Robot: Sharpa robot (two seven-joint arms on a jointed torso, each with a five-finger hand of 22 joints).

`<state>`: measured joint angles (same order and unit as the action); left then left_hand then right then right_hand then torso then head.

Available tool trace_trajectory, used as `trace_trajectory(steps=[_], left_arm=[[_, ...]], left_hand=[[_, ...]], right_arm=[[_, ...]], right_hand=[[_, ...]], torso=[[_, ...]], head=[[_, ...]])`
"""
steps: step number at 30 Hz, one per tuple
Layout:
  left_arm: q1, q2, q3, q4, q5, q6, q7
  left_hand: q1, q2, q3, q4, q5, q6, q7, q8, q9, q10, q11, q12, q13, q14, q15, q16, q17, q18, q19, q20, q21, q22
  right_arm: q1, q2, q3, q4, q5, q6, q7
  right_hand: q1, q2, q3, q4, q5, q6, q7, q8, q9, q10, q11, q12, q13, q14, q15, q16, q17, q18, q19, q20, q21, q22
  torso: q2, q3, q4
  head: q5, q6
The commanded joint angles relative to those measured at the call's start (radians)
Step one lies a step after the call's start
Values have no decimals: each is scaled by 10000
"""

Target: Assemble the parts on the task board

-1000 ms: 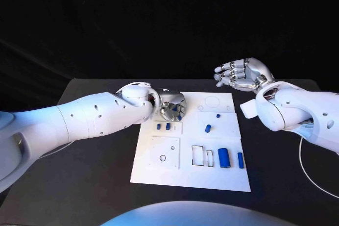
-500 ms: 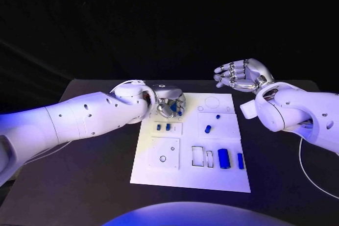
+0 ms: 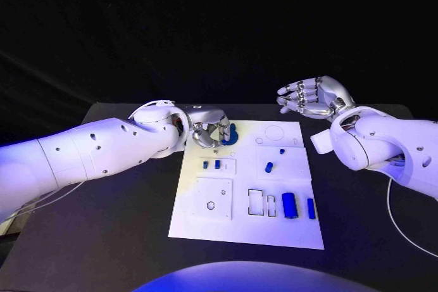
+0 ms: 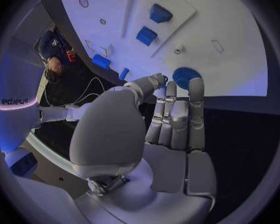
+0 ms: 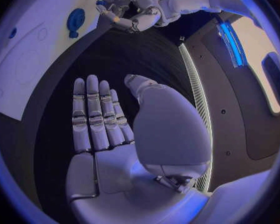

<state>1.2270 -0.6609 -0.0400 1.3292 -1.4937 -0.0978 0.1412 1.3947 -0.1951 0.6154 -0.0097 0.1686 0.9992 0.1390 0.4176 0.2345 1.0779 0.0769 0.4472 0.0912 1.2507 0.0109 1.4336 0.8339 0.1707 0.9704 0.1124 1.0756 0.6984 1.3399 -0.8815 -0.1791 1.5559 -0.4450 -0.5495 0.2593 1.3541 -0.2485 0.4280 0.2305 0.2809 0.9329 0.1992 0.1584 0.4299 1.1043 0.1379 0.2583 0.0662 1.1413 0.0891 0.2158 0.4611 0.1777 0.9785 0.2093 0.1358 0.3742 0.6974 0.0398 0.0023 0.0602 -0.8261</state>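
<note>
The white task board (image 3: 212, 225) lies mid-table. A round blue part (image 3: 228, 135) lies at its far left corner, also seen on the board (image 5: 28, 64) as a disc (image 5: 75, 20) and just past my fingertips (image 4: 185, 77). My left hand (image 3: 208, 130) hovers beside it with curled fingers (image 4: 170, 112) and a small blue part in them. Two small blue blocks (image 3: 211, 164) sit below the disc. A blue cylinder (image 3: 289, 204) and a thin bar (image 3: 310, 207) stand at the near right. My right hand (image 3: 315, 97) is raised beyond the board's far right corner, empty, with its fingers loosely curled.
Two small blue pegs (image 3: 268, 166) (image 3: 281, 150) lie on the board's right half. Empty rectangular slots (image 3: 262, 202) sit left of the cylinder, and a round hole (image 3: 211, 204) is at the near left. Black table (image 3: 100, 228) surrounds the board.
My left arm has drawn back to the left, and the hand has come off the far left corner and uncovered the round blue part. The right hand has not moved.
</note>
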Motion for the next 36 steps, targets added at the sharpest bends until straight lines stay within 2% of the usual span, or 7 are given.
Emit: trace_trajectory(steps=[1,8,18,36], left_arm=[[-6,-52,-1,-35,126,161,-91],[-26,-112,-38,-179,92,355,-141],[-66,-120,-90,-346,73,653,-188],[-153,-136,-122,-257,98,751,-93]], left_hand=[[-108,24,25,0,21,79,16,-25,7,62,4,-49,-13,52,11,40,7,134,23,-8,26,2],[-133,10,16,1,10,88,11,-39,10,81,2,-85,-17,17,10,20,-84,133,20,-6,25,5],[-193,-8,-14,11,-56,114,-2,-71,21,123,-2,-174,-24,-8,8,-3,-162,137,-15,2,-4,-26],[-207,-13,-22,12,-74,116,-4,-84,23,132,-3,-203,-27,-29,10,-15,-209,139,-23,3,-12,-29]], right_arm=[[-5,1,2,3,-95,166,79],[-11,1,2,1,-95,169,83],[-17,-1,1,-1,-95,160,86],[-19,-8,1,4,-95,161,86]], right_hand=[[-102,25,67,13,-23,31,40,-16,-9,35,-3,-42,-17,-49,39,-36,-10,45,-19,14,-44,-9],[-102,25,67,13,-23,31,40,-16,-9,35,-3,-42,-17,-49,39,-36,-10,45,-19,14,-44,-9],[-139,24,66,19,-25,32,41,-20,-20,45,-1,-64,-19,-44,41,-54,-18,46,-16,18,-56,-30],[-139,24,66,19,-25,32,41,-20,-20,45,-1,-64,-19,-44,41,-54,-18,46,-16,18,-56,-30]], torso=[[20,-6,-1],[21,-9,-14],[15,10,-14],[18,15,-19]], head=[[9,-6],[46,-17],[55,-44],[62,-63]])
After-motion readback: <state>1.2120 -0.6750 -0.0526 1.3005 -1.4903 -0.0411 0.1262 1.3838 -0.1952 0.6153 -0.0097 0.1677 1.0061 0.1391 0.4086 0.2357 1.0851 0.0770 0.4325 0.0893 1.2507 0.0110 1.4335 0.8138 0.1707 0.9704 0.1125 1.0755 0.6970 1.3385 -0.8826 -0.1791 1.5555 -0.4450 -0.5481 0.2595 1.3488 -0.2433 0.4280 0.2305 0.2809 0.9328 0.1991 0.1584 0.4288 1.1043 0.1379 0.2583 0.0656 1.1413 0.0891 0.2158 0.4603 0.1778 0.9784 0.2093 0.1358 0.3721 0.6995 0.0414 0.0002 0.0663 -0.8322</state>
